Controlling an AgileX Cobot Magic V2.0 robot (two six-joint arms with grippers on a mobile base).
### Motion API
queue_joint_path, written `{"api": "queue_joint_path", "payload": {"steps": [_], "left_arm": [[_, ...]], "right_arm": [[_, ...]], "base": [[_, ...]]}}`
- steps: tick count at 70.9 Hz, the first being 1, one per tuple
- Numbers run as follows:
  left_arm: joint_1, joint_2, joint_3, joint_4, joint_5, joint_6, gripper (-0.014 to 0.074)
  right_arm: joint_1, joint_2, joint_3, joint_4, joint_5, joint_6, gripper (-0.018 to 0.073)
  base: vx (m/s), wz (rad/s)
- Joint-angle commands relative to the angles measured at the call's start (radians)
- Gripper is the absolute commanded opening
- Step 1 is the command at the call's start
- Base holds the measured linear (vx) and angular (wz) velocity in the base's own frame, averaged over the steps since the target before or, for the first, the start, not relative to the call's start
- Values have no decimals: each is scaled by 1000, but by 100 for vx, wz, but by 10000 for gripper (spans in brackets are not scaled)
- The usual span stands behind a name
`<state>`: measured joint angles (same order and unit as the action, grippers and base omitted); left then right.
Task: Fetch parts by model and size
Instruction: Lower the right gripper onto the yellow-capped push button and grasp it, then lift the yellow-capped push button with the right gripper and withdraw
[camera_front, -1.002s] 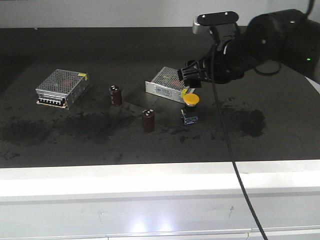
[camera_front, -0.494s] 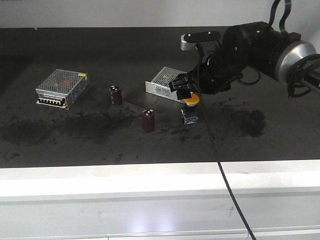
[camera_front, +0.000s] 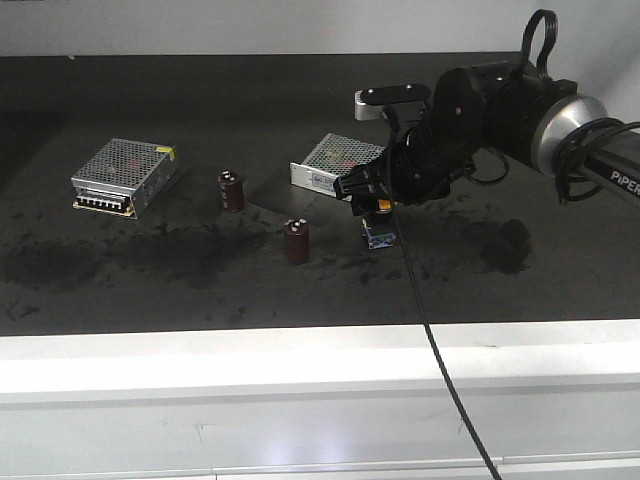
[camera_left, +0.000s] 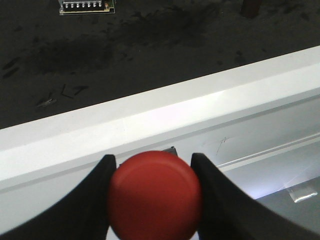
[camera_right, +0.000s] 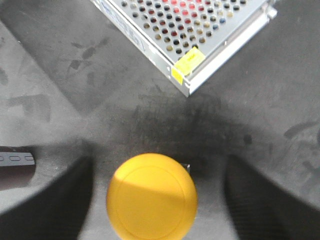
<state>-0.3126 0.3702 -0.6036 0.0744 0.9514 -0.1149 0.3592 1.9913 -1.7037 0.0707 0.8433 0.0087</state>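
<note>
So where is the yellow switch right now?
Front view: the yellow switch stands right of centre, just before the right-hand mesh box, between the open fingers of the right gripper.

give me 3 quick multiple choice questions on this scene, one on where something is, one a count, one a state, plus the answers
1. Where is the yellow push-button switch relative to the right end effector?
A) inside its open jaws, untouched
B) clamped in shut jaws
C) far off to one side

2. How many dark maroon cylinders stand on the table?
A) one
B) two
C) four

3. What is the left end effector doing?
A) open and empty
B) shut on a cylinder
C) shut on the red push-button switch

Answers:
1 A, the right wrist view shows a gap on each side of the yellow cap.
2 B, the front view shows two, both upright.
3 C, the left wrist view shows both jaws against the red cap.
</note>
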Motion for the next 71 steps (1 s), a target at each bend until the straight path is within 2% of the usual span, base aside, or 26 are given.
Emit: {"api": "queue_joint_path", "payload": {"steps": [1,13,19,32,47,71], "left_arm": [[-6,10,-22,-2,-74,-1,-6],[-6,10,-22,-2,-74,-1,-6],[-6,10,-22,-2,-74,-1,-6],[-6,10,-22,-2,-74,-1,-6],[-6,10,-22,-2,-74,-1,-6],[-6,10,-22,-2,-74,-1,-6]], "right_arm": [[-2,-54,-34,18,-24,7,357],[-3,-59,-34,43,-8,5,85],[-5,-73,-34,33,-8,5,-17],[-5,-167,27,-35,-47,16,-10],[-6,-383,301,-113,-205,53,-10],[-6,-788,689,-115,-353,78,-10]], "base": [[0,0],[0,0],[0,0],[0,0],[0,0],[0,0]]}}
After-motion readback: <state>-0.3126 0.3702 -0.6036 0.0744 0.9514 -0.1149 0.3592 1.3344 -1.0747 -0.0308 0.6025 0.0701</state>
